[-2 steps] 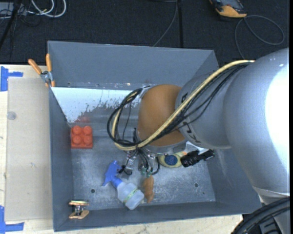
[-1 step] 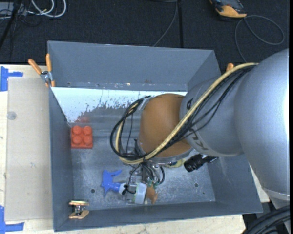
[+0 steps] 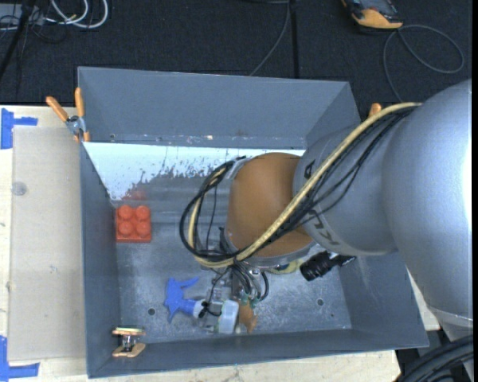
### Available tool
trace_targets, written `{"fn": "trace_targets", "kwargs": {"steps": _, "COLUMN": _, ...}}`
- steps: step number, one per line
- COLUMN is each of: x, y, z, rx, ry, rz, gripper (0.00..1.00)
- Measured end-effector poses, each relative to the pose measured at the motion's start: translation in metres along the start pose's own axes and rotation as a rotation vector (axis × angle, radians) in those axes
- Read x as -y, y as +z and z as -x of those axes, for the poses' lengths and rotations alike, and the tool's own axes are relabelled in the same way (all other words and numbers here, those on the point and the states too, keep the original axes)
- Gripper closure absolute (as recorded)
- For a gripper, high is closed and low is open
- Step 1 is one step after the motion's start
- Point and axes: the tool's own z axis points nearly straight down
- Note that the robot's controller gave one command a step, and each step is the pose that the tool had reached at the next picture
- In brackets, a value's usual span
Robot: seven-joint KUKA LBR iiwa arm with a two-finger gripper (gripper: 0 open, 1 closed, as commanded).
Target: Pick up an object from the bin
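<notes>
Gripper (image 3: pixel 221 305) hangs low over the bin's floor near the front wall, its tip wrapped in dark cables so that I cannot tell whether it is spread or closed, or whether anything is in its grasp. Right at it lie a pale grey piece (image 3: pixel 228 317) and a small brown bit (image 3: pixel 247 319), with a blue plastic shape (image 3: pixel 178 295) just beside them to the left. A red studded block (image 3: pixel 133 223) sits well apart toward the left wall of the grey bin (image 3: pixel 215 106).

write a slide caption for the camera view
The gripper low in the grey bin, beside a blue piece; a red studded block lies apart at left.
</notes>
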Motion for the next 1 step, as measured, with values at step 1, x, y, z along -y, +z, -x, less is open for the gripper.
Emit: {"fn": "trace_targets", "kwargs": {"steps": 1, "x": 0.0081, "y": 0.0474, "z": 0.0040, "rx": -0.004, "ry": -0.068, "rz": -0.001, "gripper": 1.00}}
